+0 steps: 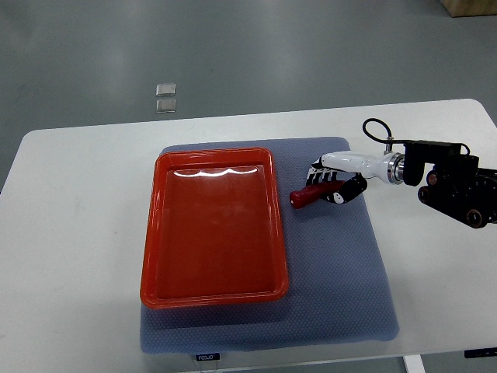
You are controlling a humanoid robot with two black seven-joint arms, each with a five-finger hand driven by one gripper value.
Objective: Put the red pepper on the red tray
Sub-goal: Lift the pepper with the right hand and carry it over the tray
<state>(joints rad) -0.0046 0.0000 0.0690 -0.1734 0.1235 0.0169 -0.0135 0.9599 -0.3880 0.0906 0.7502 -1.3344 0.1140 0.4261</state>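
Note:
An empty red tray (215, 225) lies on the left half of a blue-grey mat (342, 272). Just right of the tray's upper right corner, a long red pepper (309, 193) lies on the mat, its rounded end pointing toward the tray. My right hand (334, 183) reaches in from the right edge and its white and black fingers curl around the pepper's right part. Whether the pepper is lifted off the mat cannot be told. No left arm shows.
The mat rests on a white table (70, 233). Two small clear squares (165, 97) lie on the grey floor beyond the table's far edge. My right forearm's black joints (458, 190) hang over the table's right side.

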